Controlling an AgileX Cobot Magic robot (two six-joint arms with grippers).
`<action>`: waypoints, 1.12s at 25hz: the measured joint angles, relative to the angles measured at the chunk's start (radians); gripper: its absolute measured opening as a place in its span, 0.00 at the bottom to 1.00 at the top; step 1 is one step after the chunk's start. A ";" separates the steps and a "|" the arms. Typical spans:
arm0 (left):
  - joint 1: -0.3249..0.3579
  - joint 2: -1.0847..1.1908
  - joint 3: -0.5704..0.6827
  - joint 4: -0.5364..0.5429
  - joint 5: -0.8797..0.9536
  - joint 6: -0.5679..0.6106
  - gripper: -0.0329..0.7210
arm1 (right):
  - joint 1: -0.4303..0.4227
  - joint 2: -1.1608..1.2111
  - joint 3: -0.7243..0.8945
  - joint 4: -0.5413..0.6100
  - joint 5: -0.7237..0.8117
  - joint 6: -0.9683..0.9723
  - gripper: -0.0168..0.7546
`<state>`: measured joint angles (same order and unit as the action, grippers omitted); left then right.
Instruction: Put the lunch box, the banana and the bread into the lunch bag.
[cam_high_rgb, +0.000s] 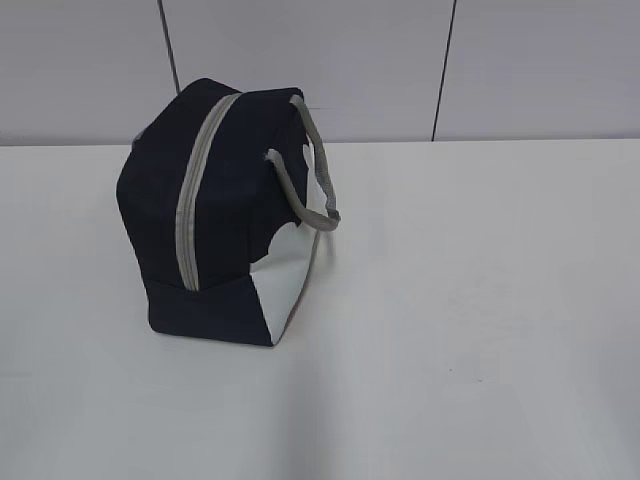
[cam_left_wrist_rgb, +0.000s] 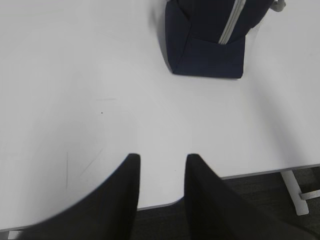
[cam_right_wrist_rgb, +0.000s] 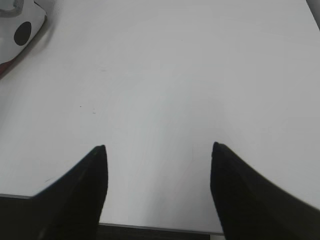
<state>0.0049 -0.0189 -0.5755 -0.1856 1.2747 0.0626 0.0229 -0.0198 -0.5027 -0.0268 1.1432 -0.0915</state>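
Observation:
The lunch bag (cam_high_rgb: 225, 220) stands on the white table, left of centre, dark navy with a white end panel facing the front right. Its grey zipper (cam_high_rgb: 200, 190) runs over the top and looks shut. The lunch box, the banana and the bread are out of view. Neither arm shows in the exterior view. My left gripper (cam_left_wrist_rgb: 162, 157) hangs open and empty over the table's near edge, with the lunch bag (cam_left_wrist_rgb: 210, 45) well ahead of it. My right gripper (cam_right_wrist_rgb: 159, 146) is open wide with nothing between its fingers, and a corner of the lunch bag (cam_right_wrist_rgb: 20, 30) shows far to its upper left.
The table (cam_high_rgb: 480, 300) is bare white to the right of and in front of the bag. A grey panelled wall (cam_high_rgb: 400, 60) rises behind it. Dark floor and a table leg (cam_left_wrist_rgb: 295, 195) show past the near edge.

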 joint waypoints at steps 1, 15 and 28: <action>0.000 0.000 0.000 0.000 0.000 0.000 0.36 | 0.000 0.000 0.000 0.000 0.000 0.000 0.64; 0.001 0.000 0.000 0.000 0.000 0.000 0.36 | 0.000 0.000 0.000 0.000 0.000 0.002 0.64; 0.001 0.000 0.049 0.094 -0.159 0.011 0.36 | 0.000 0.000 0.000 0.000 0.000 0.002 0.64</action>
<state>0.0060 -0.0189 -0.5268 -0.0912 1.1157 0.0734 0.0229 -0.0198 -0.5027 -0.0268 1.1432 -0.0896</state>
